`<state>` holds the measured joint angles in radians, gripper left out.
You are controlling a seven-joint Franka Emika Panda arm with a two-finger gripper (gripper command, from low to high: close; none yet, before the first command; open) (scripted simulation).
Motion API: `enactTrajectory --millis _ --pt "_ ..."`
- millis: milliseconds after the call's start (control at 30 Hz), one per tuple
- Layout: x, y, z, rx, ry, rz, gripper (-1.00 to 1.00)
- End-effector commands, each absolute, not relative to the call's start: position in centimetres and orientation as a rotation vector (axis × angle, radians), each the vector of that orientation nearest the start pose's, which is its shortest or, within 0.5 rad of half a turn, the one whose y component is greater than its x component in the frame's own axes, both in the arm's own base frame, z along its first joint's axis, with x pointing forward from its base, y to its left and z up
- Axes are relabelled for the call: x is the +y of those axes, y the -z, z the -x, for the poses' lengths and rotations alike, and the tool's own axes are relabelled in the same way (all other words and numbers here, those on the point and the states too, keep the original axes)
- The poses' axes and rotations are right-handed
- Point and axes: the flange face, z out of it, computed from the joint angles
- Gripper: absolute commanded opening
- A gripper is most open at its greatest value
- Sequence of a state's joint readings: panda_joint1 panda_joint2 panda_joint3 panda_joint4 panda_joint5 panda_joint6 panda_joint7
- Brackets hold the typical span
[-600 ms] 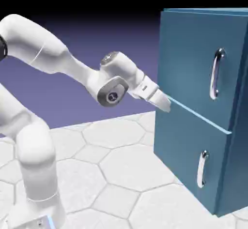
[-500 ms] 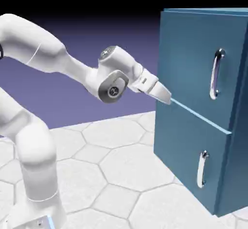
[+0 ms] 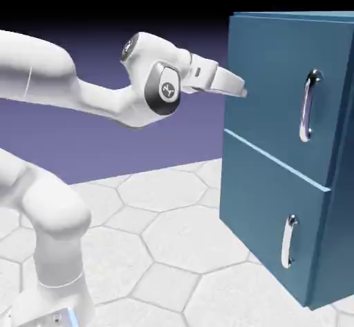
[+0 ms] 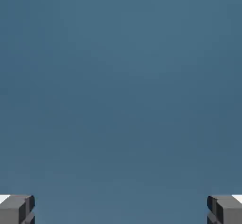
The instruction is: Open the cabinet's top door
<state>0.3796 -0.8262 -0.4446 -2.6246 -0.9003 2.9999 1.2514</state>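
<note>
Two Panels, One Tall Blue Cabinet, Top Door Closed

Two flat teal-blue panels front the cabinet (image 3: 276, 160); the top door (image 3: 266, 77) is the taller one, smooth and plain, with a long, slightly curved, upright silver handle (image 3: 309, 106) close to its edge at the exterior view's right; a pale blue strip (image 3: 276, 160) runs along under it, and the lower panel (image 3: 259, 204) sits beneath, its own silver handle (image 3: 289, 241) shorter. The end effector (image 3: 243, 92) is at the top door's side away from the long handle, well apart from that handle and level with the door's lower half; whether it touches the door I cannot tell; its fingers (image 4: 18, 209) stand wide apart with nothing between them, and blue surface fills the hand view beyond.
</note>
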Motion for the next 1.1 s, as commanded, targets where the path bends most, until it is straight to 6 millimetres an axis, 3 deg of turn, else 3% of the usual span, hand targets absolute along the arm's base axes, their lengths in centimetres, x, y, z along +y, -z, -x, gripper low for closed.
enactTrajectory --millis 0,267,533,800,1067 --pt "-1.0 -60.9 -35.5 0.659 1.476 2.202 0.0" --pt "-4.4 -63.1 -34.3 0.625 1.59 2.073 0.0" --pt "-8.6 -63.0 -34.4 0.625 1.671 1.95 0.0" --pt "-13.1 -60.5 -35.9 0.647 1.718 1.847 0.0" --pt "-16.9 -55.4 -38.9 0.679 1.732 1.773 0.0"
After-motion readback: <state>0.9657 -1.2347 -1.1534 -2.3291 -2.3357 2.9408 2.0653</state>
